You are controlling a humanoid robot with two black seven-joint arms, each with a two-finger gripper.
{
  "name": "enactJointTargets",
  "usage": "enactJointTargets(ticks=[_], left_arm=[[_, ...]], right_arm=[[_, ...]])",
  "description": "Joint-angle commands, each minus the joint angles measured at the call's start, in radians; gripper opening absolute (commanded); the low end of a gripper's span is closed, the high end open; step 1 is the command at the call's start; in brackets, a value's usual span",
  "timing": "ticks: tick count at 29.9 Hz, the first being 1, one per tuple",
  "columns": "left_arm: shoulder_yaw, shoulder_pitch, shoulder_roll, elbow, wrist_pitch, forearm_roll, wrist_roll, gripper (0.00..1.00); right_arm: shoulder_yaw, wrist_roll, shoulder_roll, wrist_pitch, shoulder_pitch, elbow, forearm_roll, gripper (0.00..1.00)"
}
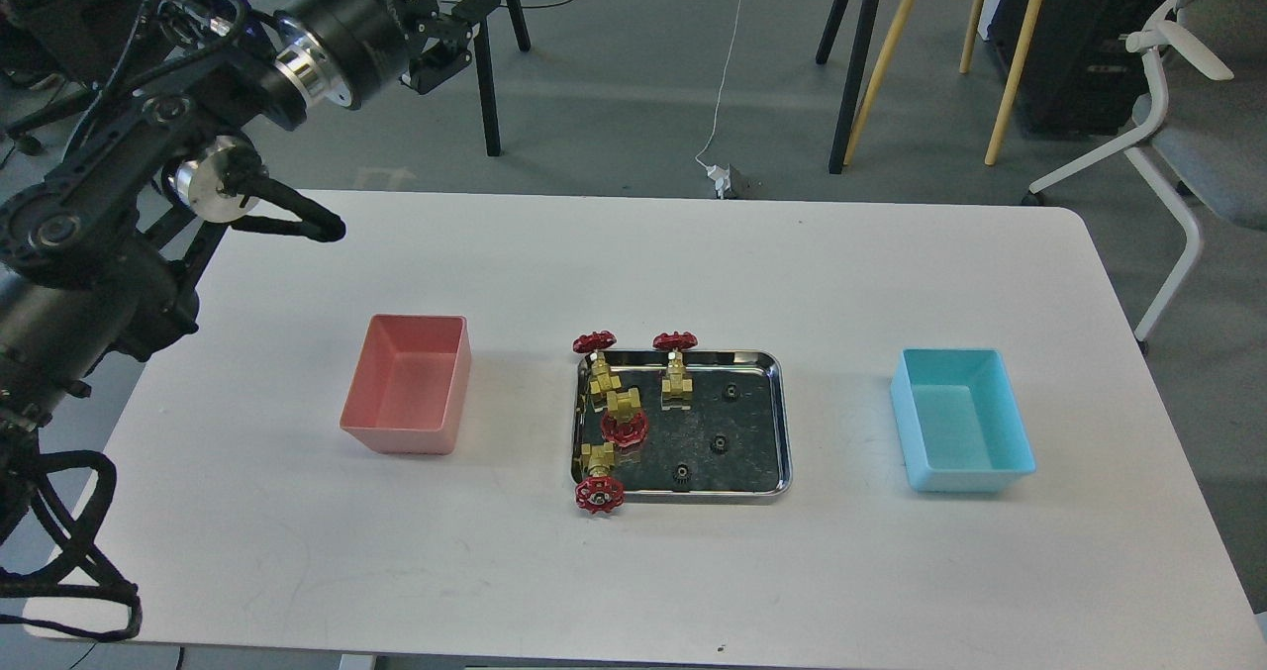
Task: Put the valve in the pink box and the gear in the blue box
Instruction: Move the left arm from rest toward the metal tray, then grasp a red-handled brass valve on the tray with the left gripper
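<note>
Several brass valves with dark-red handwheels (624, 418) lie in the left half of a shiny steel tray (777, 423) at the table's middle. Three small black gears (722, 442) lie in the tray's right half. The pink box (408, 383) stands empty to the left of the tray. The blue box (960, 421) stands empty to its right. My left gripper (445, 42) is raised high at the upper left, beyond the table's far edge and far from the tray; its fingers look dark and small. My right arm is out of view.
The white table (633, 571) has its far edge near the top third. Beyond it are black and wooden stand legs (856, 66), a white cable and plug (723, 180) on the floor, and a grey chair (1188, 96) at the right.
</note>
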Motion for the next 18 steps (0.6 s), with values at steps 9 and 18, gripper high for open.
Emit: enactJointTargets(ticks=[9,18], left_arm=[[0.23,0.127,-0.007,-0.162,0.09,0.695,-0.059,0.98],[0.465,0.194,-0.012,-0.179,0.418,1.076,-0.157,0.98]], right_arm=[[0.058,-0.001,-0.004,0.0,0.085,-0.002,0.001,0.99],[0.057,-0.035,-0.007,0.0,0.174,-0.001,0.001,0.99]])
